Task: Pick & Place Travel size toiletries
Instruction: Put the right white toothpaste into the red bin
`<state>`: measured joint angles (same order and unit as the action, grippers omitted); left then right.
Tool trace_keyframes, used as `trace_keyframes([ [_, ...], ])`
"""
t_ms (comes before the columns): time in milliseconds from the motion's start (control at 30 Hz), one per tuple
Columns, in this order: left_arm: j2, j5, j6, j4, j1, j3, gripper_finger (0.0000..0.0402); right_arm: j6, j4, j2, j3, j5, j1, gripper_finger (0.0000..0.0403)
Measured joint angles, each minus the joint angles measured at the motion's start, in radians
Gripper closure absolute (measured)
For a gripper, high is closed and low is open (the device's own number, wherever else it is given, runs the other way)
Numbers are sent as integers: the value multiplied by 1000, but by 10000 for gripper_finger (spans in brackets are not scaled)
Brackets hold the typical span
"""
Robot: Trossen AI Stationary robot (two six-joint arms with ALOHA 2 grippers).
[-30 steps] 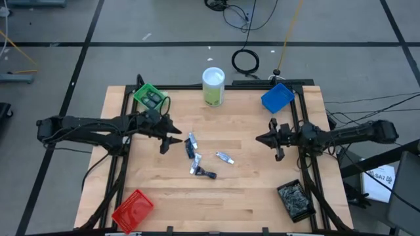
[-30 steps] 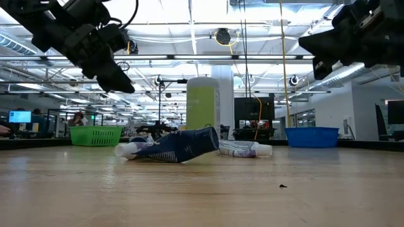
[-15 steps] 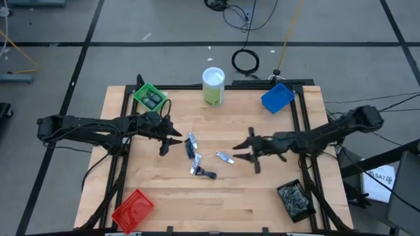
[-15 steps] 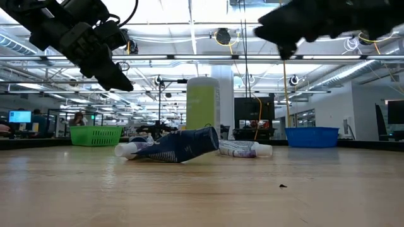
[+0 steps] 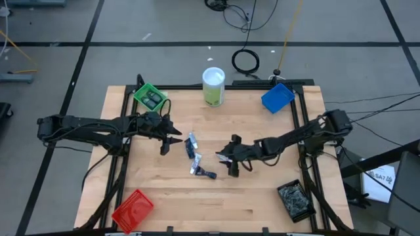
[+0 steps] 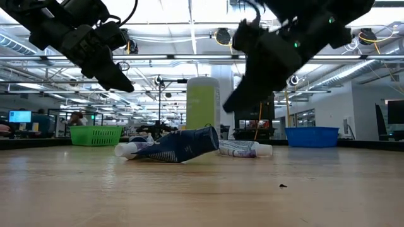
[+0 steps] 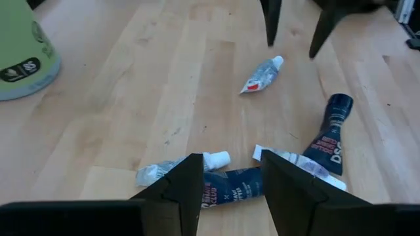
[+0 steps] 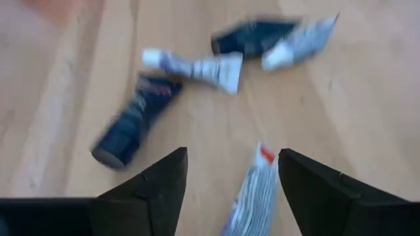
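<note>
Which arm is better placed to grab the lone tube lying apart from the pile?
Right, probably. The right gripper hangs open directly over the lone tube, fingers straddling it in its wrist view. The left gripper hovers open beside the pile, farther off.

A big open lab or industrial workspace. The low view looks across the wooden table (image 6: 202, 195) into a long hall with rows of ceiling strip lights (image 6: 189, 19), exposed pipes and beams, a thick white column (image 6: 226, 101), glass partitions and a lit monitor (image 6: 19, 116) at the far left, where a person (image 6: 78, 118) sits. From above, the table stands on a grey concrete floor (image 5: 65, 26) marked with dark tape lines (image 5: 85, 46), with loose coiled cables (image 5: 245, 61) lying on it and a black metal frame (image 5: 298, 98) edging the table.
</note>
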<state>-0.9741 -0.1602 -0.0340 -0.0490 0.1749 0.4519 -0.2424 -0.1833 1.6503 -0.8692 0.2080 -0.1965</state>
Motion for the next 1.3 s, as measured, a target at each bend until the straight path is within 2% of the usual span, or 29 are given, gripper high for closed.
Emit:
trace_keyframes([
  [300,0,14,-10,0,0,0,270,-37,64,81,1,-3,3,199],
  [533,0,14,-17,0,0,0,254,-39,63,147,0,1,7,203],
  [700,0,14,-18,1,0,0,248,-39,75,150,-1,3,7,208],
  [833,0,14,-18,1,0,0,252,-31,77,151,-1,3,7,239],
  [1133,0,14,-19,1,0,0,271,0,55,153,0,-6,31,356],
  [1300,0,14,-21,2,0,0,274,71,-44,144,2,-15,51,366],
])
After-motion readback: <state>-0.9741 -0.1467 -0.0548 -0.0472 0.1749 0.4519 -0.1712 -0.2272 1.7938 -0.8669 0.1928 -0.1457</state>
